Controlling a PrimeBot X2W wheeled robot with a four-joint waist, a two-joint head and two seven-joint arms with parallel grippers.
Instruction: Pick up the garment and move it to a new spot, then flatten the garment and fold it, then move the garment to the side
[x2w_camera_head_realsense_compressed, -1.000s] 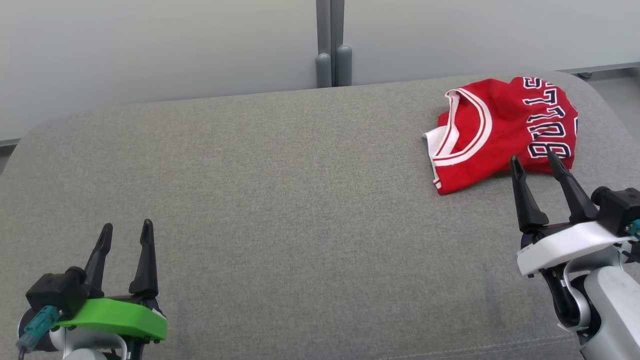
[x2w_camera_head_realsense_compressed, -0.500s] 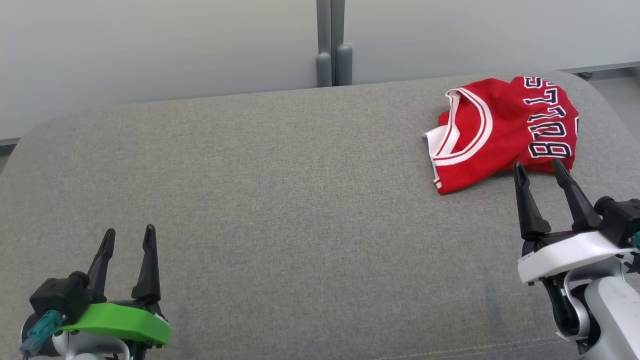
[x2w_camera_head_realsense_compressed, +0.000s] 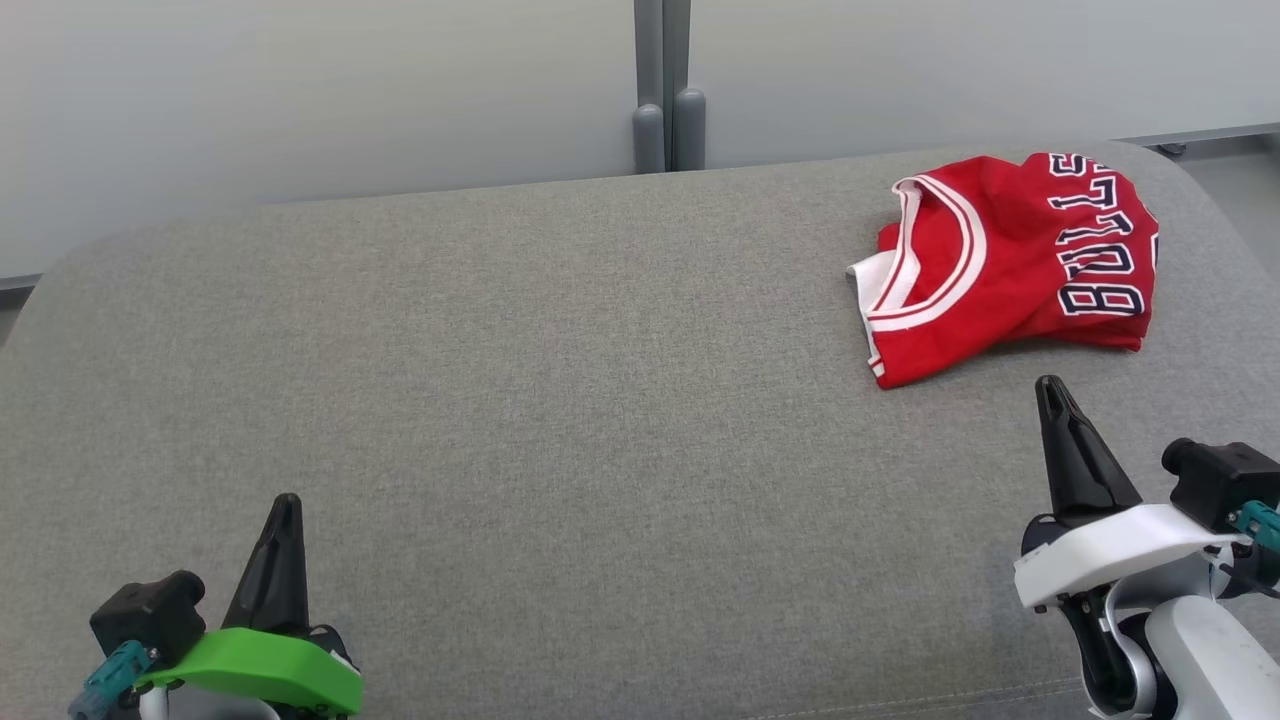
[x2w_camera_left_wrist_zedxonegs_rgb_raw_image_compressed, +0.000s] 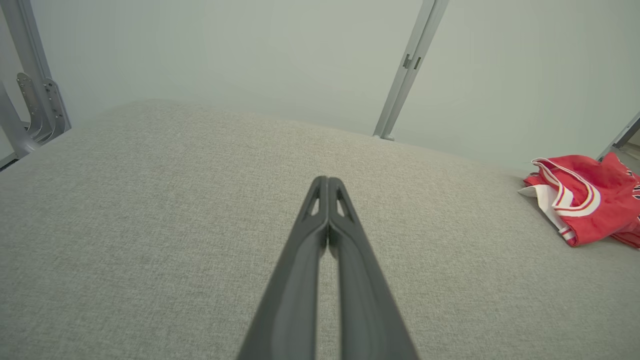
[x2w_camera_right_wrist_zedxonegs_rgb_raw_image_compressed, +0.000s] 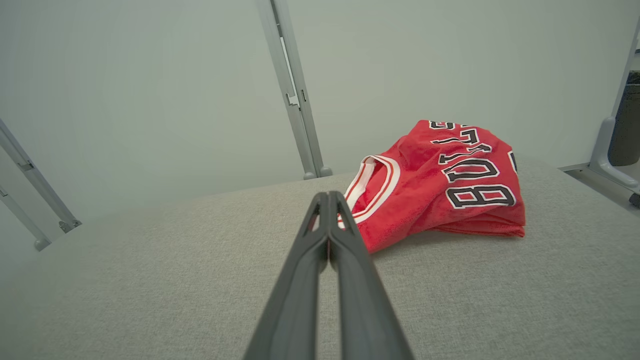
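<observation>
The garment (x2w_camera_head_realsense_compressed: 1010, 262) is a red jersey with white trim and dark lettering, folded into a bundle at the far right of the grey cushion (x2w_camera_head_realsense_compressed: 560, 400). It also shows at the right edge of the left wrist view as the garment (x2w_camera_left_wrist_zedxonegs_rgb_raw_image_compressed: 585, 205), and as the garment (x2w_camera_right_wrist_zedxonegs_rgb_raw_image_compressed: 440, 185) beyond the fingers in the right wrist view. My right gripper (x2w_camera_head_realsense_compressed: 1050, 386) is shut and empty, a short way in front of the jersey and apart from it. My left gripper (x2w_camera_head_realsense_compressed: 286, 500) is shut and empty at the near left, far from the jersey. Both pairs of fingers press together at my left gripper (x2w_camera_left_wrist_zedxonegs_rgb_raw_image_compressed: 327, 180) and my right gripper (x2w_camera_right_wrist_zedxonegs_rgb_raw_image_compressed: 328, 196).
A pale wall with a grey vertical post (x2w_camera_head_realsense_compressed: 661, 90) stands behind the cushion. The cushion's rounded right end (x2w_camera_head_realsense_compressed: 1210, 220) drops to the floor just past the jersey. Metal frame legs (x2w_camera_left_wrist_zedxonegs_rgb_raw_image_compressed: 30, 100) stand off the cushion's far left.
Both grippers went from open to shut, and both arms sank a little. The right fingertips, earlier at the jersey's front edge, now sit clear of it. The jersey has not moved.
</observation>
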